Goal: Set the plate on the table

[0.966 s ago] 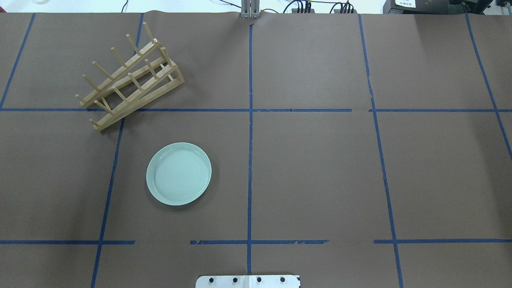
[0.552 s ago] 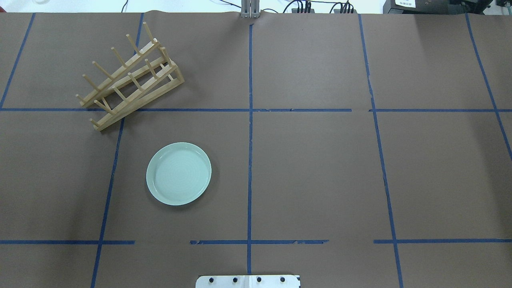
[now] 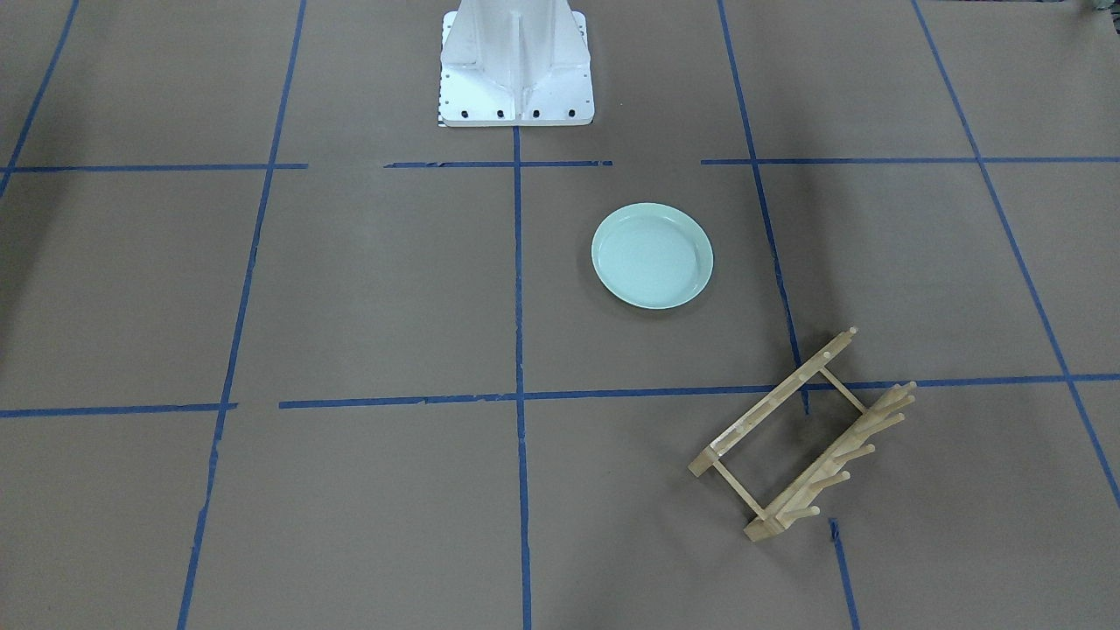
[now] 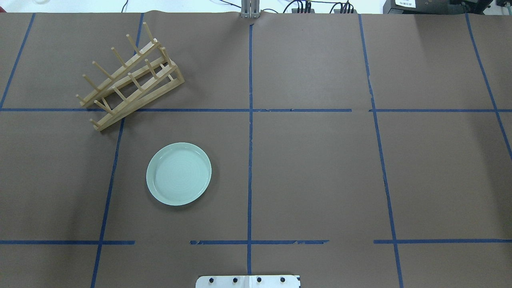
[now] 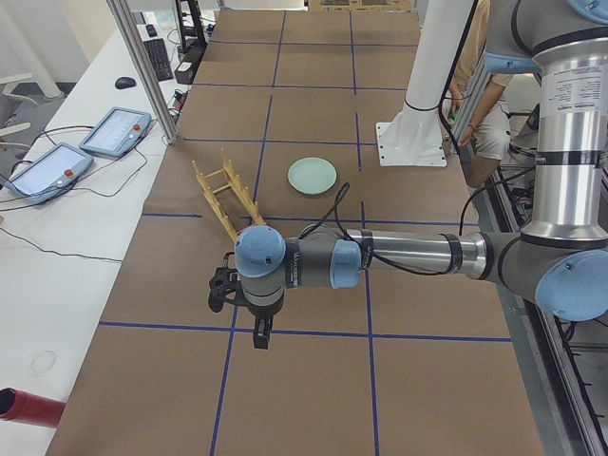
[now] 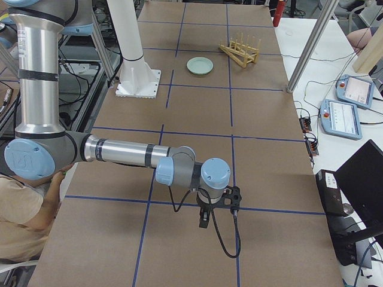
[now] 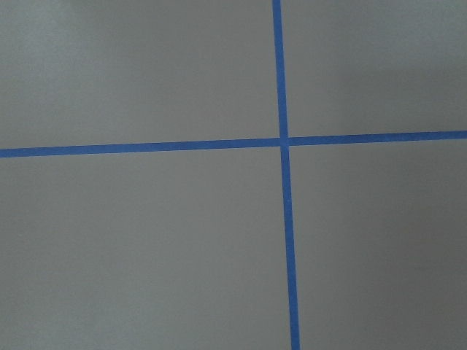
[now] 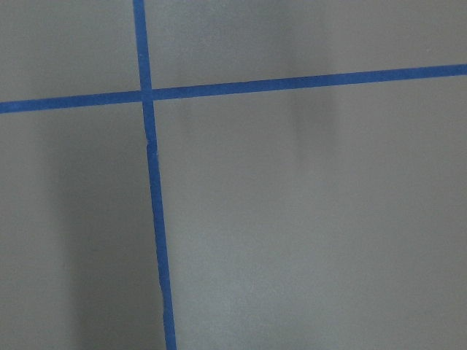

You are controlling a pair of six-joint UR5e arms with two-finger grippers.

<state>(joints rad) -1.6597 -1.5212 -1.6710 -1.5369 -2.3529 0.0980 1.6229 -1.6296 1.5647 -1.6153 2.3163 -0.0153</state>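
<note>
Mint-green plate [image 4: 179, 174] lies flat on brown surface [image 4: 312, 168], robot side of wooden rack [image 4: 130, 78], not touching it. Left pincer [image 5: 260, 336] and right pincer [image 6: 204, 220] hang well apart from plate; cannot tell whether either is wide or narrow.

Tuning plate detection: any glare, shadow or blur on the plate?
Overhead exterior: plate sharp, evenly lit, no glare, thin shadow at its rim. Exterior front-facing: same, soft shadow along its lower edge. Right wrist-mounted: only table and blue tape, slightly soft, faint shadow bands.
</note>
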